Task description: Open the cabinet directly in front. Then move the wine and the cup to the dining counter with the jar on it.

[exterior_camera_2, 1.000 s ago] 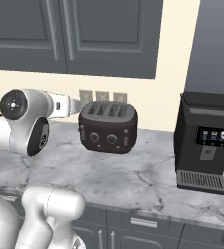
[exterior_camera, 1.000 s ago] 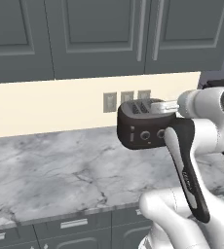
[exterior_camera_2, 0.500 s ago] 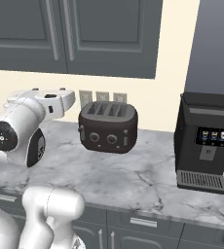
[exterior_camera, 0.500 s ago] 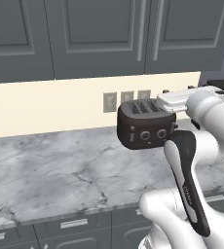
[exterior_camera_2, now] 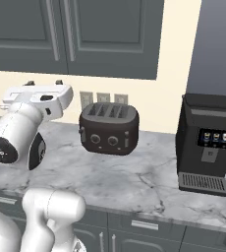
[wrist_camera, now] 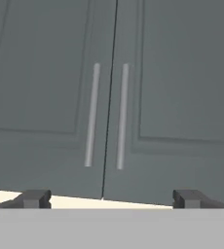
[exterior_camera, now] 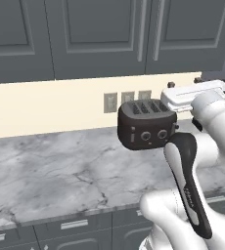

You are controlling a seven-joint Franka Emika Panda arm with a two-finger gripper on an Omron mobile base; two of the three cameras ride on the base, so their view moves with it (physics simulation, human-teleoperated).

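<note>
We see the cabinet (exterior_camera: pixel 100 36) mounted on the wall above a marble counter (exterior_camera: pixel 51 171), its recessed-panel doors shut in all three views. In the hand view, the two doors (wrist_camera: pixel 50 97) meet at a dark vertical seam, and a pair of long silver bar handles (wrist_camera: pixel 92 114) stand upright just either side of that seam, close together but apart. The gripper (wrist_camera: pixel 109 198) points at the lower part of these doors; we note its two dark fingertips (wrist_camera: pixel 33 198) set wide apart at the bottom of the hand view, with nothing between them and no contact with the doors. In the left base view, the gripper (exterior_camera: pixel 184 84) sits at the top of the white hand, raised to the level of the cream backsplash (exterior_camera: pixel 46 105), just below the cabinet's lower edge. In the right base view, the gripper (exterior_camera_2: pixel 43 82) likewise lies below the cabinet (exterior_camera_2: pixel 85 34). A black toaster (exterior_camera_2: pixel 109 129) rests on the counter beside the arm, in front of three wall sockets (exterior_camera_2: pixel 103 98). A black coffee machine (exterior_camera_2: pixel 206 142) stands on the counter, well apart from the toaster, toward the right of the right base view. Low grey drawers (exterior_camera: pixel 70 229) with short handles run beneath the counter's front edge.
</note>
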